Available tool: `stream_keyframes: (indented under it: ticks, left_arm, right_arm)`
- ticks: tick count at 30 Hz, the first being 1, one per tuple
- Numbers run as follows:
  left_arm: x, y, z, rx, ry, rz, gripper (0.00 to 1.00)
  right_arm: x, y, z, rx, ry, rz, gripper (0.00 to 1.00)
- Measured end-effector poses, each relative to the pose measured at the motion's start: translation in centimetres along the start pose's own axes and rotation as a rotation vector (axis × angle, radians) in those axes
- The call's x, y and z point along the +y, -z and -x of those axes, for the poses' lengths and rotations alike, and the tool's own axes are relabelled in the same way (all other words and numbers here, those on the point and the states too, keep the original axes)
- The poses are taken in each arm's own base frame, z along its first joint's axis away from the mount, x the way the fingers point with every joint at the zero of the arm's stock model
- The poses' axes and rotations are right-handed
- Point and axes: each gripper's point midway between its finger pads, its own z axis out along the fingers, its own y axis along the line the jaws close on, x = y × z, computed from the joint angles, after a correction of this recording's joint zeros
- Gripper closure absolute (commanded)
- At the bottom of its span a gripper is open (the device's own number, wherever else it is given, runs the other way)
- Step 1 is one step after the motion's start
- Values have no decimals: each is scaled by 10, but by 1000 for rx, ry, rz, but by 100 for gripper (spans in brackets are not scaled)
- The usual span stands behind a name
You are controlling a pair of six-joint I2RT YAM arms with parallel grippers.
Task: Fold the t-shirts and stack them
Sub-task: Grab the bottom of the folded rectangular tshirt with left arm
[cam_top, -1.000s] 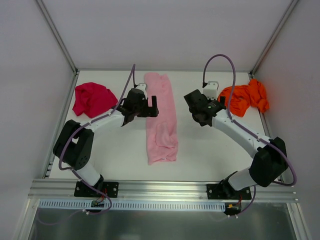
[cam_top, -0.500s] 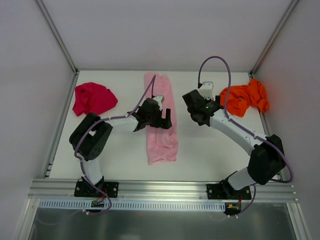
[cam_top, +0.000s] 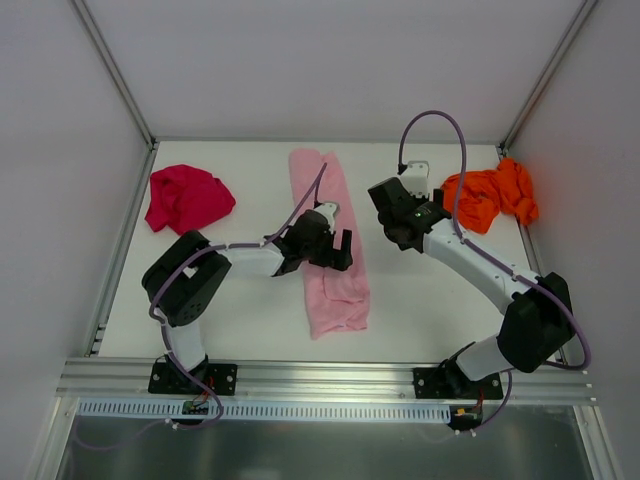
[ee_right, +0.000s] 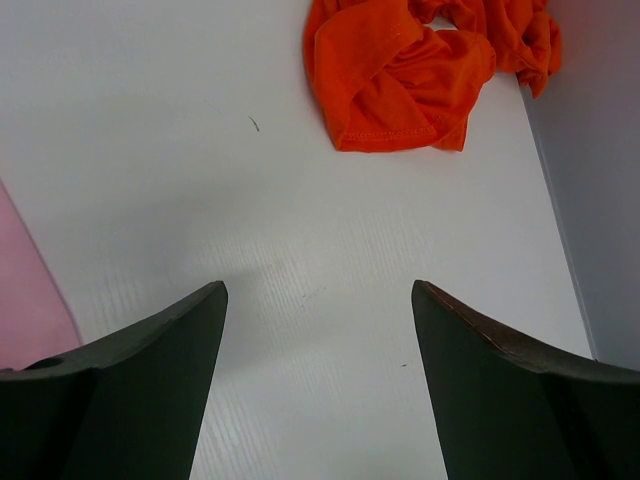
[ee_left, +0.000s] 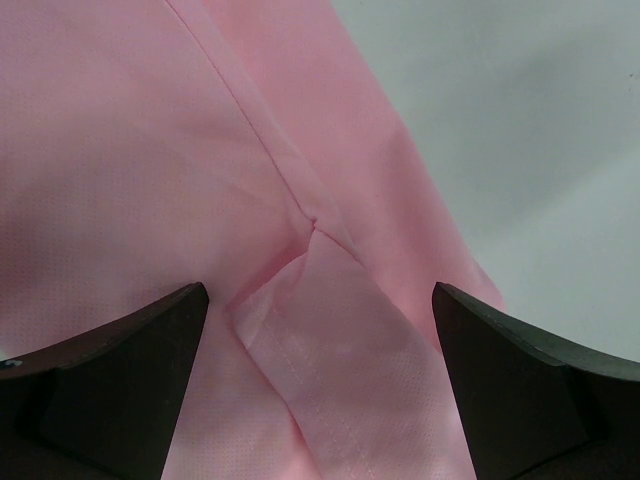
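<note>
The magenta-red t-shirt point(cam_top: 188, 198) lies bunched in a heap on the white table point(cam_top: 250, 300), well to the left of the light pink t-shirt point(cam_top: 338, 300) and level with its far half. The pink t-shirt itself is a long, narrow strip in the middle of the table, running from the far edge toward the arm bases, with its near end angled slightly to the right. The left claw point(ee_left: 320, 300) is over the pink t-shirt, about halfway along its length and above its right side. Its fingers are spread wide, one on each side of a seam and a small folded flap of cloth, and they pinch nothing. Whether the fingertips touch the fabric cannot be told. Just to the right of the pink t-shirt, the right claw point(ee_right: 320, 300) hangs over bare table with its fingers spread apart and nothing between them. Only a sliver of pink shows at the left edge of the right wrist view. The bright orange t-shirt point(cam_top: 490, 198) lies crumpled farthest right of the pink t-shirt, against the side wall and apart from both claws.
</note>
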Motion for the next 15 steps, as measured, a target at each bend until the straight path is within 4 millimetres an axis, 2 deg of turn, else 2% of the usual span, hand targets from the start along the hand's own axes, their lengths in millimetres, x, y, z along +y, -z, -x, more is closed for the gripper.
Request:
stream_keyframes:
  ticks: [9,15]
  left_arm:
    - [1,11,-13,-1,26,89,1]
    - [24,29,-23,12,77,228,1]
  right_arm:
    - [-1,-1,0,1,-1,-3,20]
    - [-5,-1,2,-1,-11,-8,20]
